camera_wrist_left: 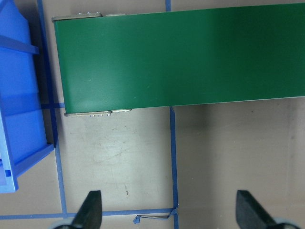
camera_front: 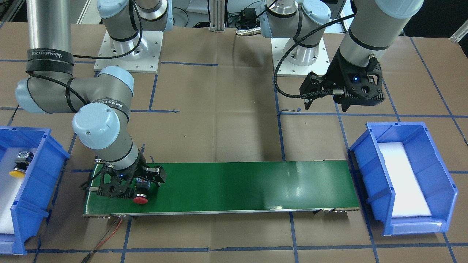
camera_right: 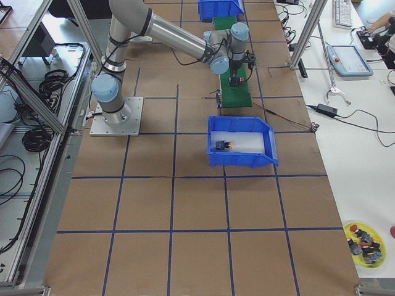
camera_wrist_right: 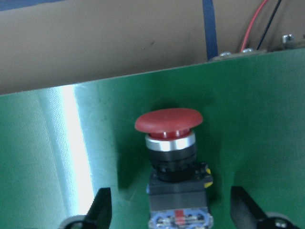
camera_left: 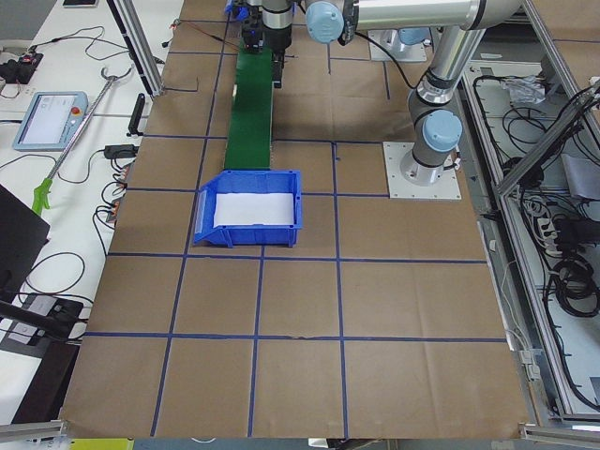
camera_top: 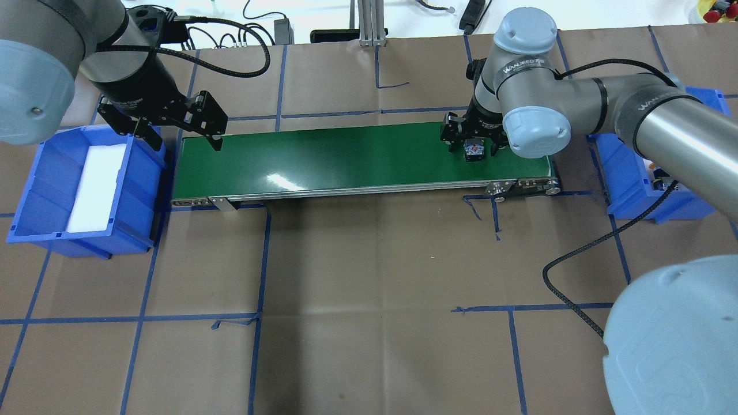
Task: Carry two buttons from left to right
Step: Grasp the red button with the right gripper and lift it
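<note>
Belt (camera_front: 237, 186) is lying under the right gripper (camera_wrist_right: 172, 210) and ending beside the left gripper (camera_wrist_left: 169, 212). Left bin (camera_front: 424, 146) is sitting just beside the left gripper; right bin (camera_front: 55, 153) is sitting out past the right one. Left gripper is hovering spread wide, holding nothing. Right gripper is standing released, fingers (camera_wrist_right: 102, 207) straddling the red button (camera_wrist_right: 169, 121) without touching it; the button is lying on its side on the belt. Yellow button (camera_front: 20, 166) is lying in the right bin, well apart from the right gripper.
</note>
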Robot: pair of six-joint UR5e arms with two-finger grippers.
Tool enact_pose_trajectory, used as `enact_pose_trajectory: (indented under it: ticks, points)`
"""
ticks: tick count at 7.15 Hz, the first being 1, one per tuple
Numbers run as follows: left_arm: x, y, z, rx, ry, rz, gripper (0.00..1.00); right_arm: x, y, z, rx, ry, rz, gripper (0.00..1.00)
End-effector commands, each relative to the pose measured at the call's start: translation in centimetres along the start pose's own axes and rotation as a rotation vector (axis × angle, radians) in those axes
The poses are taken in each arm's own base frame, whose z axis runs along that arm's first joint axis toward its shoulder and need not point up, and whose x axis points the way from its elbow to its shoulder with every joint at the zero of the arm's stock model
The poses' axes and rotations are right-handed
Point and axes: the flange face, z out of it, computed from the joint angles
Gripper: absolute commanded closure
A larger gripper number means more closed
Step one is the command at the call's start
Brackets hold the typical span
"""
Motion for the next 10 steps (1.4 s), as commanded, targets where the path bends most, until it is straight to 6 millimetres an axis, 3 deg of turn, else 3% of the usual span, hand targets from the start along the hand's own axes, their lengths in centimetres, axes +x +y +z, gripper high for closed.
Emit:
enact_pose_trajectory:
  ticks: [1, 2, 4, 6, 8, 9, 10]
  points:
    - [0.0, 0.0, 0.0, 0.0, 0.0, 0.0, 0.0, 0.1, -0.1, -0.2, 0.003, 0.007, -0.016, 0.76]
    - [0.0, 0.0, -0.1, 0.002, 0.0, 0.0, 0.0, 0.2, -0.2, -0.4, 0.007, 0.008, -0.018, 0.94]
    - [0.0, 0.0, 0.0, 0.0, 0.0, -0.002, 0.0, 0.9, -1.2, -2.4, 0.046, 0.077, -0.066, 0.95]
    - [0.0, 0.0, -0.1, 0.002, 0.0, -0.002, 0.0, 2.1, -2.6, -6.8, 0.009, 0.091, -0.088, 0.96]
    - [0.0, 0.0, 0.0, 0.0, 0.0, -0.002, 0.0, 7.6, -5.8, -14.8, -0.053, 0.13, -0.143, 0.96]
    - [0.0, 0.0, -0.1, 0.002, 0.0, -0.003, 0.0, 12.6, -7.2, -17.6, -0.066, 0.142, -0.202, 0.96]
    - [0.0, 0.0, 0.0, 0.0, 0.0, -0.003, 0.0, 18.3, -8.2, -18.5, -0.069, 0.138, -0.271, 0.96]
